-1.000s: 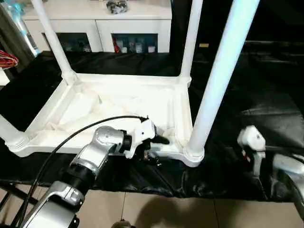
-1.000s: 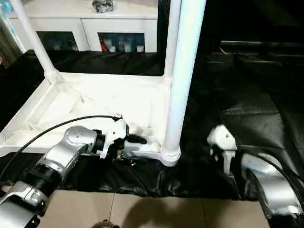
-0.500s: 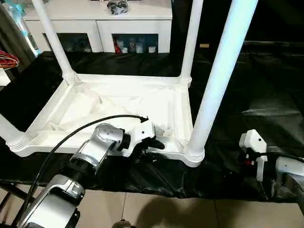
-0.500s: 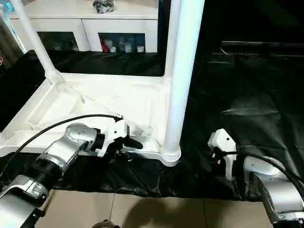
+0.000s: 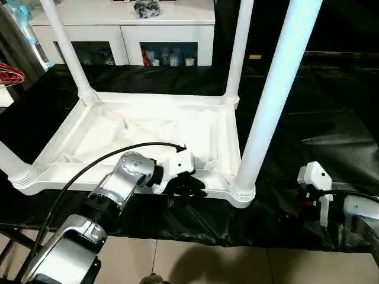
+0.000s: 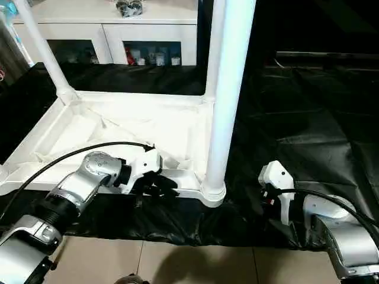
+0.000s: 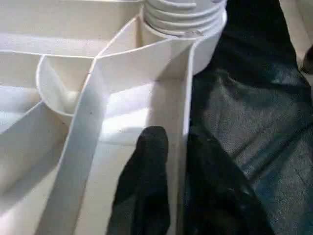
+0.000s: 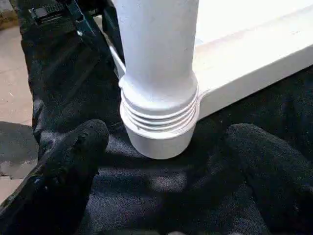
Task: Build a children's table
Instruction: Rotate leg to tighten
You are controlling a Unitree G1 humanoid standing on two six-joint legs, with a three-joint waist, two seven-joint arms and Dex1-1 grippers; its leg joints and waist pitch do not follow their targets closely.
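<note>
The children's table (image 5: 148,127) lies upside down on a desk covered in black sheeting (image 5: 331,118), its ribbed underside facing up and its white legs standing upright from the corner sockets. The nearest leg (image 5: 269,94) rises from the front corner socket on the robot's right side, two more stand at the far corners, and the stub of a fourth shows at the near left corner. The left tool (image 5: 188,183) is at the tabletop's near rim, close to that front right socket; in the left wrist view its two black fingers (image 7: 144,181) straddle the thin white rim wall, one inside the tray and one outside against the black sheeting, pinched close on the wall. The right tool (image 8: 166,181) sits low on the sheeting just right of the nearest leg, its fingers spread wide and holding nothing, the leg's flared, ringed base between and beyond them. A white cabinet (image 5: 124,29) stands behind the desk.
</note>
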